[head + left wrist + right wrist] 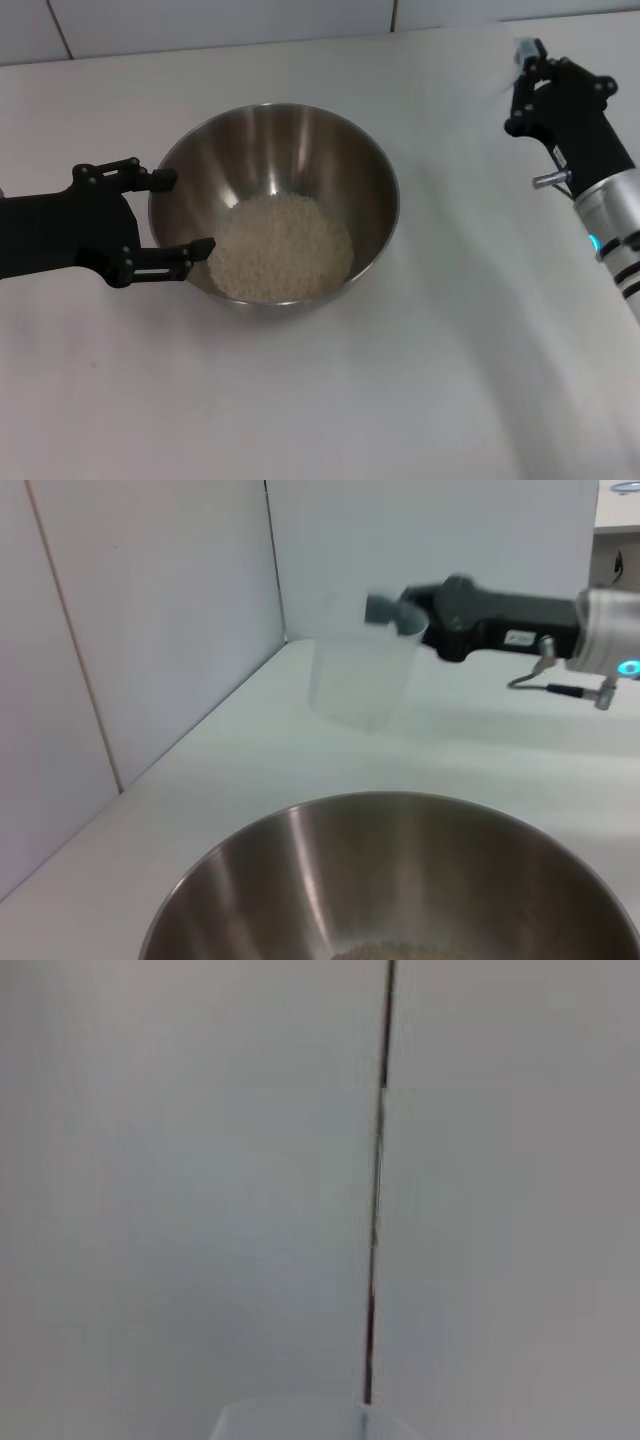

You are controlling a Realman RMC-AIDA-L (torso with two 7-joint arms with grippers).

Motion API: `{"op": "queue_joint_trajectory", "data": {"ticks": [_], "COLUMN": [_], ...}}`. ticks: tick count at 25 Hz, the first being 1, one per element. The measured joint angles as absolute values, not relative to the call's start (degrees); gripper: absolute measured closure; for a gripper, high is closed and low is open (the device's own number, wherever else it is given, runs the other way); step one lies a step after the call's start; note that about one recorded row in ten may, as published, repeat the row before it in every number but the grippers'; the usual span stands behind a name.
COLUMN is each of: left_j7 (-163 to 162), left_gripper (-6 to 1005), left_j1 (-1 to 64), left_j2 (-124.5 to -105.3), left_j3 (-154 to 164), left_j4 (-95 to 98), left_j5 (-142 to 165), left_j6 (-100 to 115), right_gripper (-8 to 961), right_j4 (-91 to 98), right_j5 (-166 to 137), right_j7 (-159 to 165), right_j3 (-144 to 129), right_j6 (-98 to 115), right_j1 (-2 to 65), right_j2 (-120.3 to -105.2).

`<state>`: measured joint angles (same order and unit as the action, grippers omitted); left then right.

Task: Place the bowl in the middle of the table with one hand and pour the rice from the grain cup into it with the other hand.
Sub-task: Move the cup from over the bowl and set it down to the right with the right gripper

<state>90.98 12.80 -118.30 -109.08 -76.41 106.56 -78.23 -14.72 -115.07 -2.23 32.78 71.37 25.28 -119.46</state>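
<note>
The bowl (275,205) sits near the middle of the tabletop (450,380), a heap of rice (282,248) covering its floor, so the pour looks done and what remains is judged to be setting things down and drawing clear. At the bowl's left rim the left claw (178,215) stands open, one finger (158,180) just outside the rim toward the far edge, the other (185,257) reaching in over the rim toward the near edge; the rim lies between them, but no squeeze shows. Its arm reaches in level from the left edge of the tabletop, its long axis running straight at the bowl. The grain cup (362,675), clear and seemingly empty, is well apart from the bowl, up by the far right corner, held upright at its rim by the right claw (392,612), closed on the cup's lip. That arm slants in from the right edge, wrist raised, the cup hanging above the surface in the left wrist view. The cup's rim (300,1420) just shows in the right wrist view. The coming move likely turns on the cup's height over the tabletop beneath it.
</note>
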Motion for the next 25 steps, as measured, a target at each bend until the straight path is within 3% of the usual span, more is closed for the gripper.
{"op": "queue_joint_trajectory", "data": {"ticks": [13, 25], "left_j7": [91.1, 91.1], "left_gripper": [152, 152], "left_j1": [12.8, 13.1], "left_j2": [-118.38, -118.39], "left_j3": [-109.1, -109.1], "left_j4": [-76.0, -75.3], "left_j5": [106.6, 106.7], "left_j6": [-78.0, -78.0], "right_gripper": [830, 775], "right_j4": [-10.5, -11.4], "right_j5": [-121.3, -121.4], "right_j7": [3.8, 4.0], "right_j3": [30.1, 30.1], "right_j6": [54.6, 52.5], "right_j1": [31.4, 29.0], "right_j2": [-119.27, -119.59]}}
